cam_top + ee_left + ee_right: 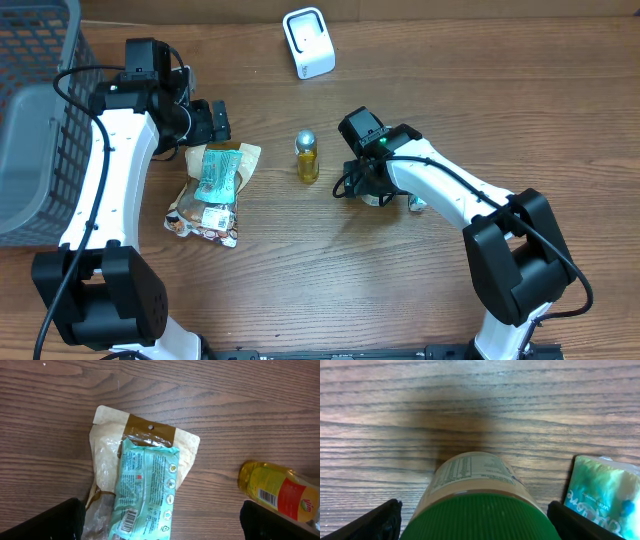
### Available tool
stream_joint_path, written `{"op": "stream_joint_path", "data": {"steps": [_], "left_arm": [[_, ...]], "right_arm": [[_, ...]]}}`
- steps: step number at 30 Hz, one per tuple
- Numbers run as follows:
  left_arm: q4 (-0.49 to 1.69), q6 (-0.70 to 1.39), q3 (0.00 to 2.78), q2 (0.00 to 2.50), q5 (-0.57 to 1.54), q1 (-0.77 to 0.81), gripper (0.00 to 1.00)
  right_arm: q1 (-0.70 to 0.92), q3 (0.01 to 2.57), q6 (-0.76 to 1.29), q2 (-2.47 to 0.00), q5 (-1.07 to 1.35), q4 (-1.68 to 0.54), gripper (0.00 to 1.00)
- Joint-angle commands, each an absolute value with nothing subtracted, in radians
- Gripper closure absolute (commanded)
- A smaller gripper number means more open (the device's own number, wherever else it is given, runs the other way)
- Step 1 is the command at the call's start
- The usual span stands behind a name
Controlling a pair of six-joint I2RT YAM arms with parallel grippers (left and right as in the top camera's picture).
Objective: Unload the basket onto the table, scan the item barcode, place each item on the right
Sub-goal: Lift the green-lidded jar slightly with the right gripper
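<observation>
A jar with a green ribbed lid (480, 520) and a printed label (470, 471) fills the right wrist view. My right gripper (480, 522) has one black finger against each side of the lid, shut on the jar. In the overhead view the right gripper (373, 188) covers the jar. The white barcode scanner (308, 42) stands at the back of the table. My left gripper (160, 522) hangs open over a teal packet (145, 490) whose barcode (129, 521) faces up. Nothing is held in it.
The teal packet lies on a clear snack bag (205, 205) with a brown header. A yellow oil bottle (307, 157) stands mid-table, its barcode (266, 496) visible. A grey wire basket (35, 120) sits at the left edge. Another teal packet (602, 492) lies right of the jar.
</observation>
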State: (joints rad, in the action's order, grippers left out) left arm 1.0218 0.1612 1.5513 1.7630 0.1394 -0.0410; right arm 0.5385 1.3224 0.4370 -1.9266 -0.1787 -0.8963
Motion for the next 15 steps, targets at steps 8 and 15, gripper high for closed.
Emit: {"op": "stream_joint_path", "data": {"steps": [8, 15], "left_arm": [[1.020, 0.150, 1.569, 1.746, 0.147, -0.039, 0.00], [1.020, 0.150, 1.569, 1.746, 0.147, -0.039, 0.00]], "right_arm": [[0.543, 1.302, 0.437, -1.930, -0.171, -0.888, 0.16], [0.543, 1.302, 0.437, -1.930, -0.171, -0.902, 0.22]]}}
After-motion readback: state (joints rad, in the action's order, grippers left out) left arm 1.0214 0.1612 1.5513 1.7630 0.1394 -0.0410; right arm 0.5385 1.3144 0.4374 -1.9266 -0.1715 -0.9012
